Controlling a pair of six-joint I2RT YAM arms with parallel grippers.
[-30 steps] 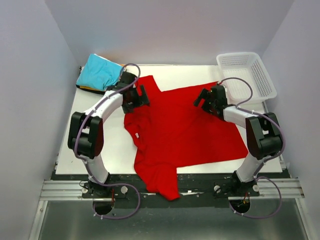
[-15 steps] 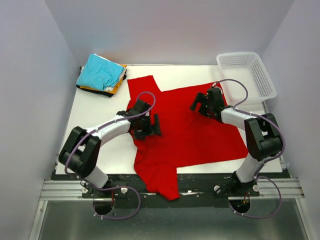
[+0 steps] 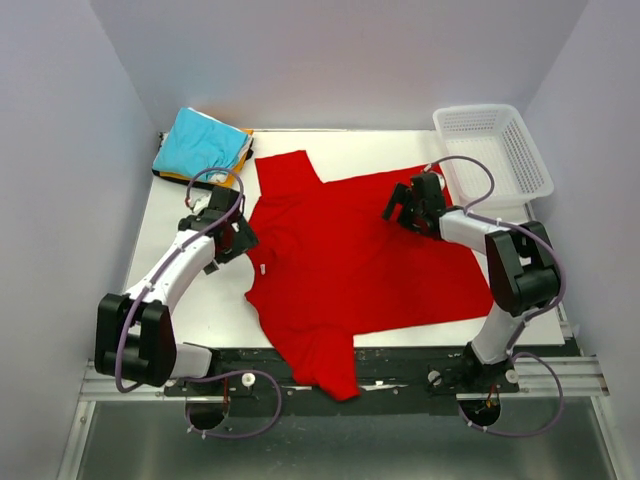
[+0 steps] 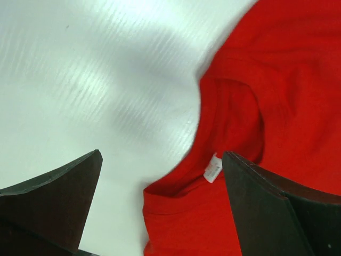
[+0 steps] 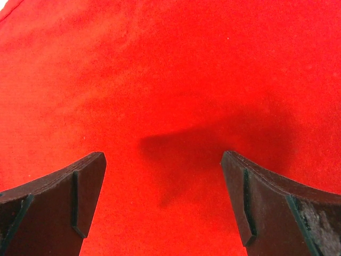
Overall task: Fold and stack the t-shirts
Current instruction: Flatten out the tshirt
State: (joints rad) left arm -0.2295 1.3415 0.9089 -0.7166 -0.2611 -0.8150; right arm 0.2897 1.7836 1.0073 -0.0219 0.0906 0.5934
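The red t-shirt lies spread over the middle of the tabletop, one sleeve toward the far edge, another part draped over the near edge; collar w/ its white tag faces the left edge. Big change in the last half sec: the left end effector, which was out over the shirt body, has pulled back toward the left edge and now sits at the collar side, partly over bare tabletop. Left wrist view shows it spread wide, nothing between the fingers, collar rim below the gap. The shirt's left outline also looks shifted and flatter vs. a sec ago, so this reads as a smoothing pass, not a fold, though I can't be sure from above. The right end effector has barely moved, hovering over the shirt's far-right part near the white basket; the wrist cam shows it spread too, only red cloth and its shadow beneath, no pinch. Whether either tip touches the fabric is hard to tell. Stack of folded t-shirts, turquoise on top, yellow-orange and dark edges under it, sits at the far-left corner, well apart. Judgement: shirt is laid out, first fold not yet made; both arms free to take an edge.
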